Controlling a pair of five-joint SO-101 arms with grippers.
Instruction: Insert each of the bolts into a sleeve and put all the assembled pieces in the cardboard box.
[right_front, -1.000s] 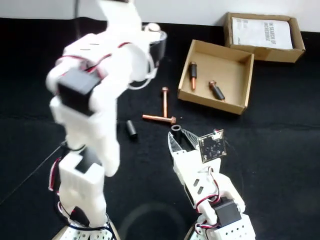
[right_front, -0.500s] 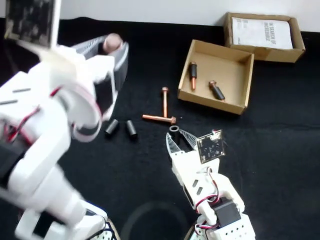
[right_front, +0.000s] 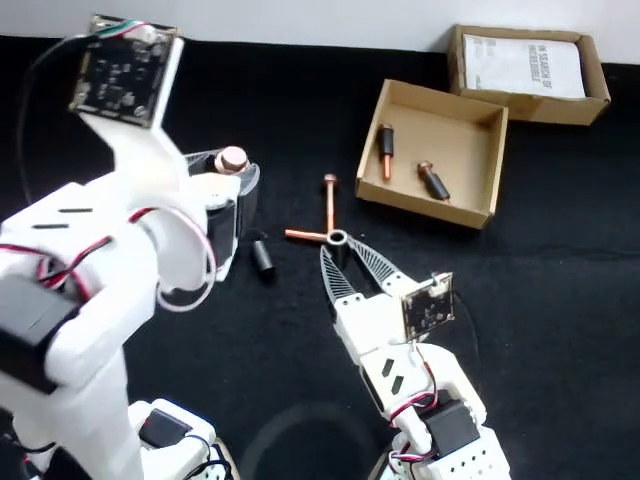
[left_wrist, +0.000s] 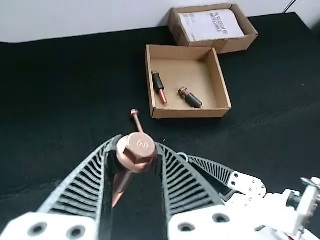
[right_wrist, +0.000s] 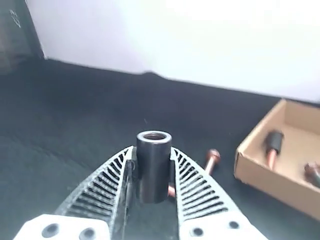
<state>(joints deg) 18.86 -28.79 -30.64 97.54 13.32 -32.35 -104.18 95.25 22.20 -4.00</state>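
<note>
Your left gripper: clamped on one bolt, head up, above the surface.
Your right gripper: clamped on one sleeve, upright.
Cardboard box: two assembled pieces inside.
On the surface: two loose bolts, two loose sleeves nearby.

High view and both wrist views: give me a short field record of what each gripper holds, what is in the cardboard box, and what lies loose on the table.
left gripper: shut on a copper bolt, head up
right gripper: shut on a black sleeve, bore up
cardboard box: two assembled pieces inside
loose bolts: two, at right angles, on the table near the box
loose sleeves: two, beside the left arm, one hidden by it
task status: unfinished; the held bolt and sleeve are not yet joined
</note>
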